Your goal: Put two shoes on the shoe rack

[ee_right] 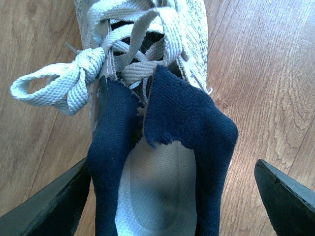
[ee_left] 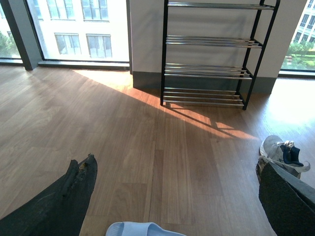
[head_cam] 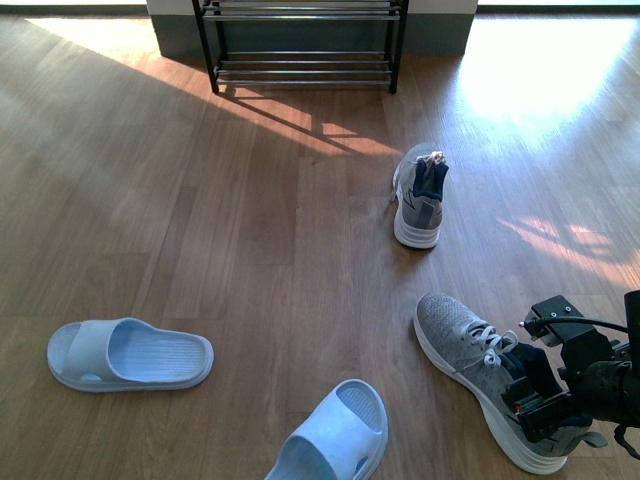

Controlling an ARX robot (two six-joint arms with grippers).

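Note:
One grey shoe [head_cam: 455,335] lies on the wood floor at the right front, toe toward the rack. My right gripper [head_cam: 535,392] hangs open over its heel. In the right wrist view this shoe [ee_right: 162,113] fills the frame, navy collar and white insole showing, and the right gripper [ee_right: 170,201] straddles the heel with a finger on each side, not touching. The other shoe [head_cam: 420,195] stands farther off, heel toward me, also seen as a grey shoe [ee_left: 283,153] at the right edge of the left wrist view. The shoe rack [head_cam: 300,70] [ee_left: 206,69] stands at the far wall. My left gripper [ee_left: 174,196] is open over bare floor.
Two light blue slippers lie at the front left [head_cam: 130,353] and front middle [head_cam: 335,435]; the tip of one slipper [ee_left: 142,229] shows under the left gripper. Bright sunlight falls on the floor before the rack. Windows flank the wall behind it.

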